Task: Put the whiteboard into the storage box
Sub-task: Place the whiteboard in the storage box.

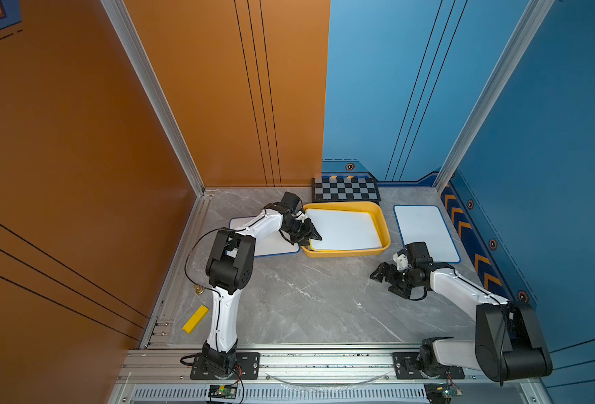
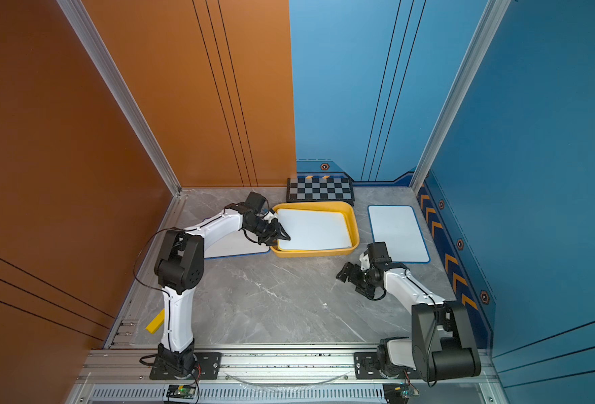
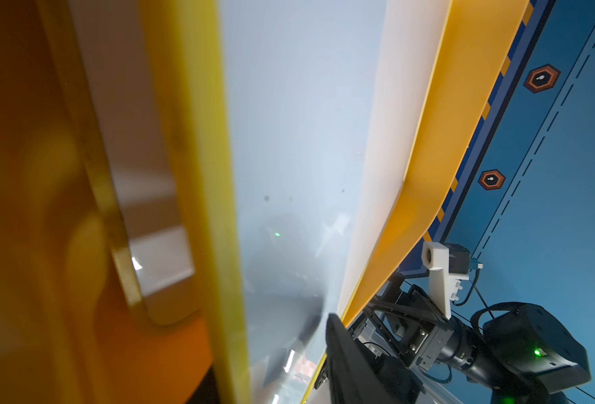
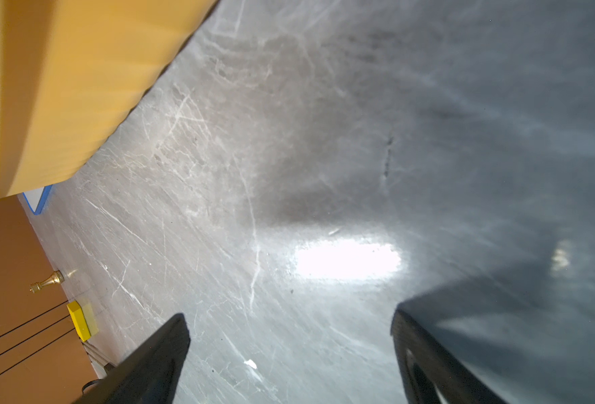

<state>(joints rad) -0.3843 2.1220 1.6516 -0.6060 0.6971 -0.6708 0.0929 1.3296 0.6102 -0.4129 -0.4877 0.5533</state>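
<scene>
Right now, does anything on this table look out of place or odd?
Only two strays: a yellow block and a small brass piece sit by the orange wall at the table's left edge, far from the storage box.

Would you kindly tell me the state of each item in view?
Yellow plastic storage box: holds one whiteboard.
White rectangular whiteboard: lying in that box.
Blue-edged whiteboard by the right arm: on the table.
Blue-edged whiteboard under the left arm: on the table.
Left pincer: at box corner, grip unclear.
Right pincer: open, empty.
</scene>
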